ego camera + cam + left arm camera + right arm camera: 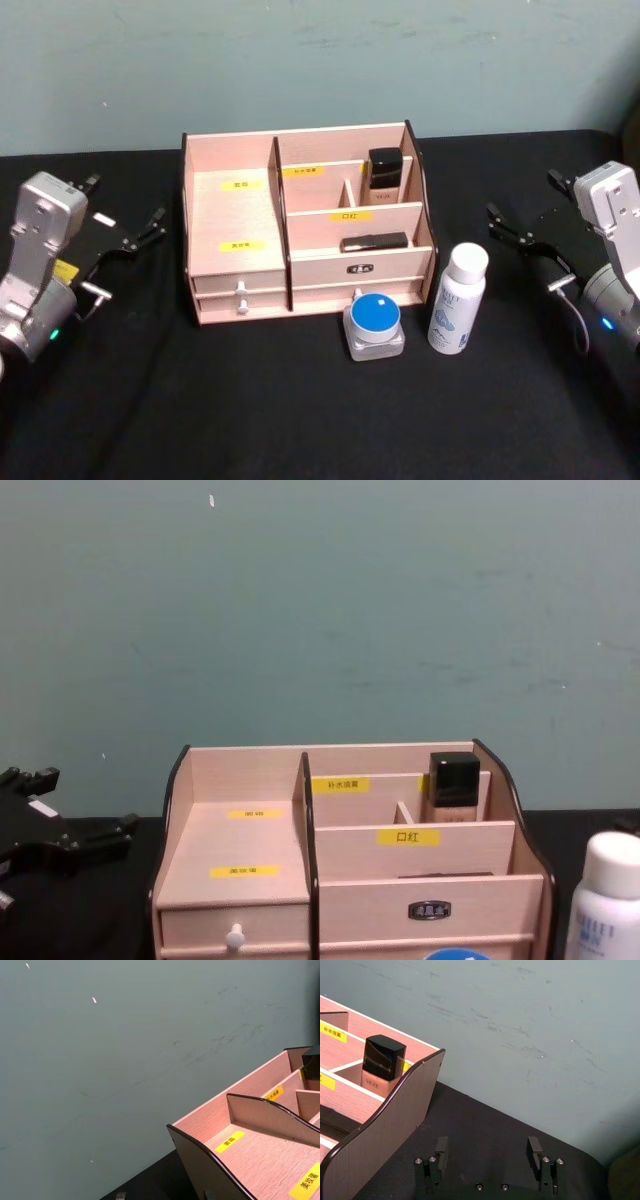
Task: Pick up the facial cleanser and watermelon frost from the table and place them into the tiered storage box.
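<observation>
Black cloth [300,420] covers the table. Nearest, the watermelon frost [374,325] and the facial cleanser [458,298] stand upright, close together but apart, just before the right half of the tiered storage box [235,215]. Flanking the box, the left gripper [127,200] and right gripper [520,195] hover with fingers spread, holding nothing. A black-capped bottle [385,170] stands in a rear compartment.
</observation>
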Robot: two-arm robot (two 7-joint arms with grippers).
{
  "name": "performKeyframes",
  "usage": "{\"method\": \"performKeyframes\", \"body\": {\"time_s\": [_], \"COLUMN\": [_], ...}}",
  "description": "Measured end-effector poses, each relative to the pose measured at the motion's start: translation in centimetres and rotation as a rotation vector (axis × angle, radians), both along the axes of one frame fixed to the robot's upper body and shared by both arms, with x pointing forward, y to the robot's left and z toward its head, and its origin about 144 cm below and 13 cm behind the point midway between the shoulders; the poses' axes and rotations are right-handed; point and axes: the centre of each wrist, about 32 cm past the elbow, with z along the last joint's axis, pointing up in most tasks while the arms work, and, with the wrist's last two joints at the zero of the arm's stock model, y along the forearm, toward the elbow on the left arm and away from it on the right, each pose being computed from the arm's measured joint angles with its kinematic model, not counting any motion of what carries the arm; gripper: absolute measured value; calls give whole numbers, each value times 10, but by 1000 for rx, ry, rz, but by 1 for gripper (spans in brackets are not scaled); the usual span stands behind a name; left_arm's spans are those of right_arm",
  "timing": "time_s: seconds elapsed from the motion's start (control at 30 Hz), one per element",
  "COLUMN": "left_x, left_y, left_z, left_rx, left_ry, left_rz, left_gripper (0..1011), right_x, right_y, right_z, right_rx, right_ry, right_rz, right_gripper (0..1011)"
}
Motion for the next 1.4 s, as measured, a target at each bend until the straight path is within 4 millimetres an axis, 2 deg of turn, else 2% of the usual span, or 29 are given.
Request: {"method": "performKeyframes", "body": {"time_s": [1.4], "left_x": [0], "left_y": [0], "left_z": [0], "left_rx": [0], "left_ry": [0], "left_rz": [0], "left_gripper": [1010], "right_x": [0], "right_y": [0], "right_z": [0], "right_rx": [0], "right_ry": [0], "right_rz": [0], "right_gripper": [1002]}}
